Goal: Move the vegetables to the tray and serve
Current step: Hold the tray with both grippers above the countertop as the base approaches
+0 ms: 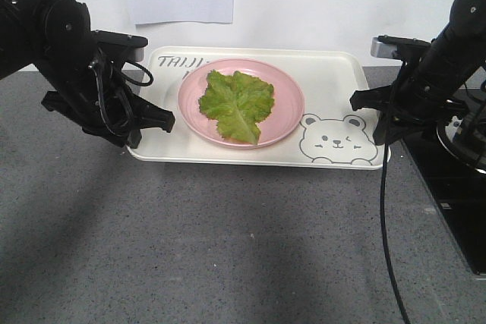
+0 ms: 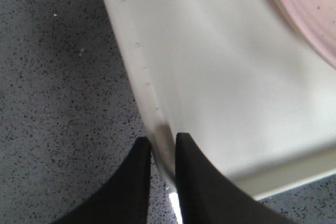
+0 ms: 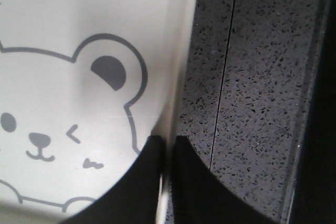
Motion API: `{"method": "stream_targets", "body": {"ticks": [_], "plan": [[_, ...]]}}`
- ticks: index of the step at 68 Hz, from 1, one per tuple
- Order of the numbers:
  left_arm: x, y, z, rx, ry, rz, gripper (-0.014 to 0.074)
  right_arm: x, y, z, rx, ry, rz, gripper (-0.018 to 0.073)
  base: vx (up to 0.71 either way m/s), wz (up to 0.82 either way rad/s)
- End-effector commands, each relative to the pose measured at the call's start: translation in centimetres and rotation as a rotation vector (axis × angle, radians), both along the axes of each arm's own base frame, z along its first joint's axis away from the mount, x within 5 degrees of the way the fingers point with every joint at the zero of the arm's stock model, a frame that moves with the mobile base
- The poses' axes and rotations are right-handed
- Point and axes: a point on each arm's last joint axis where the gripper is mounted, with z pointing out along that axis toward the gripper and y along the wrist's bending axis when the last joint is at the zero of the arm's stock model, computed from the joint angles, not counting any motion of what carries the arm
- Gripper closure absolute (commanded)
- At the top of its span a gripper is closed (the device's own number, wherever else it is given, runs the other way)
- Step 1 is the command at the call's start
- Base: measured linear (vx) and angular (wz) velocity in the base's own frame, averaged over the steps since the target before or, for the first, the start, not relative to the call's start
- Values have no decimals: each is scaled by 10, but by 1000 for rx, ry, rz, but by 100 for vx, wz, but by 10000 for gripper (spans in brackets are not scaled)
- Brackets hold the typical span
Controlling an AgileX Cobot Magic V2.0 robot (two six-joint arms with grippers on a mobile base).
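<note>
1. We read the left gripper (image 2: 163, 153) as closed narrow on the tray (image 1: 334, 81): in the left wrist view its two fingers straddle the raised rim near a rounded corner, one inside, one outside.
2. We read the right gripper (image 3: 168, 150) likewise: its jaws stand narrow, pinching the opposite rim beside the bear-face drawing (image 3: 58, 124). The contact is partly shadowed, so we judge the grip as firm only with reserve.
3. We take this paired hold on the two short sides as a level two-arm lift under way; a single grip would tilt the load.
4. The vegetables (image 1: 237, 104), a ruffled green lettuce leaf, lie on the pink plate (image 1: 285, 123), and the plate stands inside the tray, toward its middle. The transfer step appears complete; serving remains.
5. The tray is held up above the grey speckled table (image 1: 228, 248). Its far edge lies near the white wall (image 1: 319, 5), so we expect little room rearward.
6. Toward the camera, the table offers open room for carrying the tray forward.
7. On the right side, a black device (image 1: 456, 187) and a thin cable (image 1: 386, 225) sit just beside the tray; we advise caution there, since the cable could snag the right arm.
</note>
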Motion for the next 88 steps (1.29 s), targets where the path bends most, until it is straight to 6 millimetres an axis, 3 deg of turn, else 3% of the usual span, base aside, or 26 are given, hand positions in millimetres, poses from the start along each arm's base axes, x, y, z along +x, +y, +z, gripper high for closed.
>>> {"method": "stream_targets", "body": {"ticks": [1, 88], "plan": [[-6, -12, 32, -141, -128, -33, 603, -13, 14, 33, 100, -53, 39, 564, 2, 0], [-6, -12, 32, -141, -128, -33, 603, -13, 14, 33, 100, -53, 39, 564, 1, 0]]}}
